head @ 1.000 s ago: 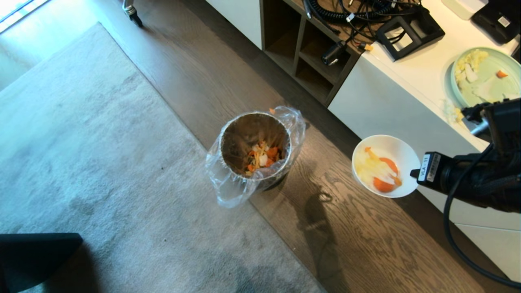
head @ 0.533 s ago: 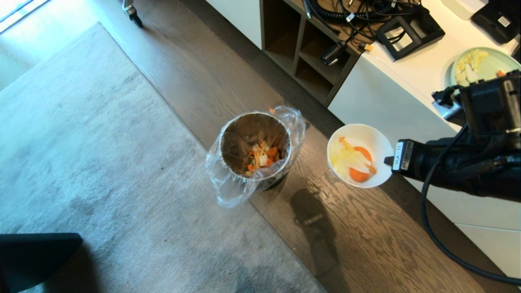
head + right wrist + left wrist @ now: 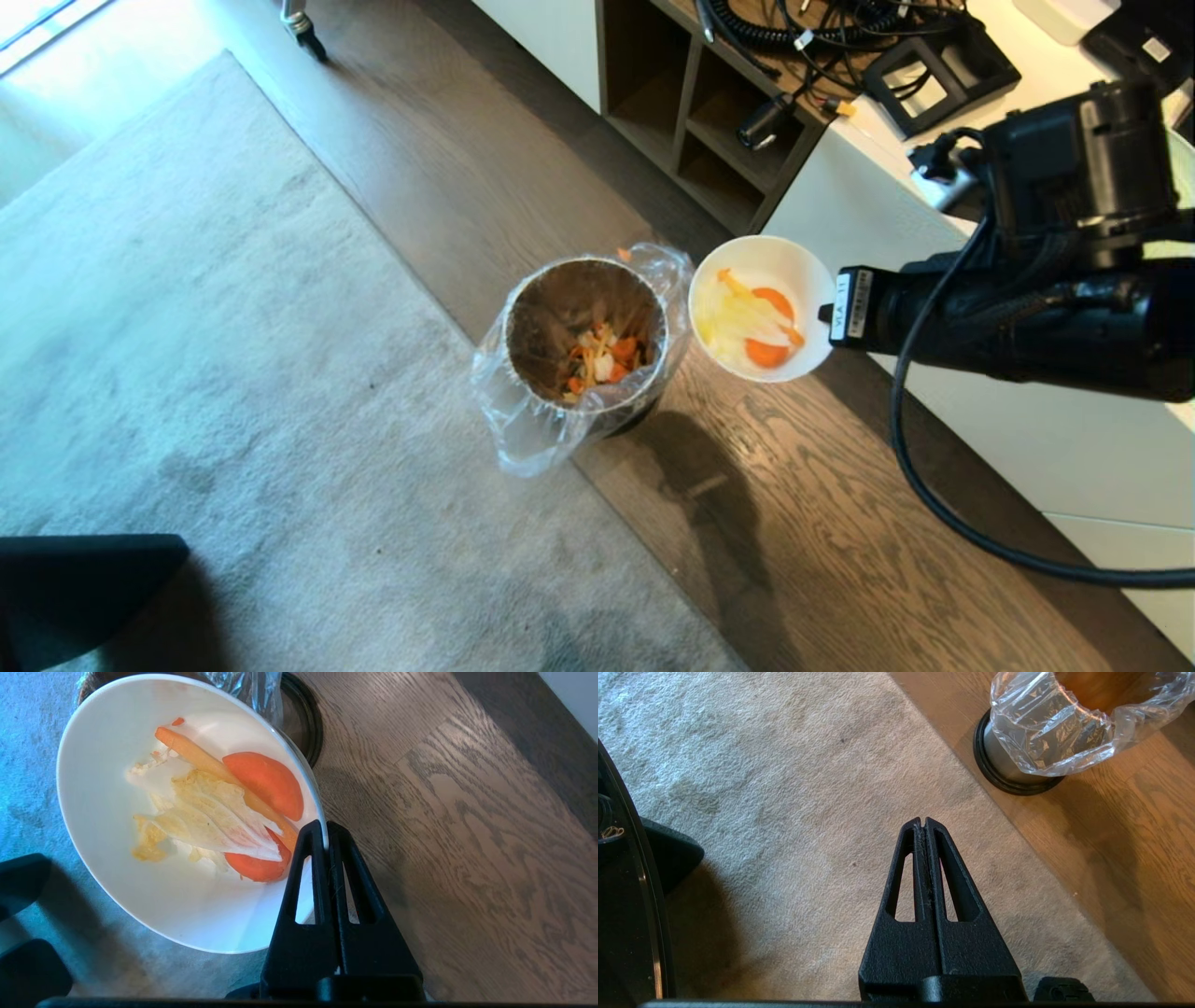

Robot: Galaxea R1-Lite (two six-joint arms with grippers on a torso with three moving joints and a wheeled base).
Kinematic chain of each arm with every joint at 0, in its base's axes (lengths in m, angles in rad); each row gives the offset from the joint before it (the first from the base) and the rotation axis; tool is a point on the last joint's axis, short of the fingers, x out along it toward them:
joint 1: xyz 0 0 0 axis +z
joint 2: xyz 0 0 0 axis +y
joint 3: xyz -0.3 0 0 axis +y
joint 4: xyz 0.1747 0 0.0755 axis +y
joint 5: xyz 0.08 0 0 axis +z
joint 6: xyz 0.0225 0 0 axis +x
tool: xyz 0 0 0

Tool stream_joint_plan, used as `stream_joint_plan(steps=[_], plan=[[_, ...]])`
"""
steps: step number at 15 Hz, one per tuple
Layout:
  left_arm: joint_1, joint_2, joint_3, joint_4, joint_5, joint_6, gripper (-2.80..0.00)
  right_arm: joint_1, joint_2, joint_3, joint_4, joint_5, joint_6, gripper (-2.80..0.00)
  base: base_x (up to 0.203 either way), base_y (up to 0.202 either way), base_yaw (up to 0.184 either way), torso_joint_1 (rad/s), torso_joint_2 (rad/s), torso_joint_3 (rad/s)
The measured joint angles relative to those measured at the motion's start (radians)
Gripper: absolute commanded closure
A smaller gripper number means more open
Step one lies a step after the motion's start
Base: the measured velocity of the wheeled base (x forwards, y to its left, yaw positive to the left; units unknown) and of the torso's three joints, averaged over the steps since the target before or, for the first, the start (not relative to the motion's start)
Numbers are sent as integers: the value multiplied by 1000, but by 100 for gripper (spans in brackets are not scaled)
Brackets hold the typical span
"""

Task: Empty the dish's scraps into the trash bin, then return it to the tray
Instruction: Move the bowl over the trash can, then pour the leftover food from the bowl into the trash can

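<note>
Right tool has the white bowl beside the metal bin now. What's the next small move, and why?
Probably carry it a little further over the opening before tipping. The right tool grips the round white bowl by its rim, and the orange and pale scraps are all inside. The bowl sits beside the brushed-metal bin with its clear liner, not above its mouth, so tipping here would likely spill onto the wooden floor.

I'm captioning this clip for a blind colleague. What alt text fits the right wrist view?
The right end effector is shut on the rim of a white dish that holds orange carrot slices and pale cabbage scraps. Behind the dish show the trash bin's black base ring and plastic liner, with wood floor beside it and grey carpet beyond.
</note>
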Motion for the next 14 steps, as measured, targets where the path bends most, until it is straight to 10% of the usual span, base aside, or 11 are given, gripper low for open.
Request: stream_joint_plan(steps=[14], plan=[[0, 0, 0, 0, 0, 1, 0, 65, 299, -122, -634, -64, -615, 0, 0, 0, 0, 0, 0, 0]])
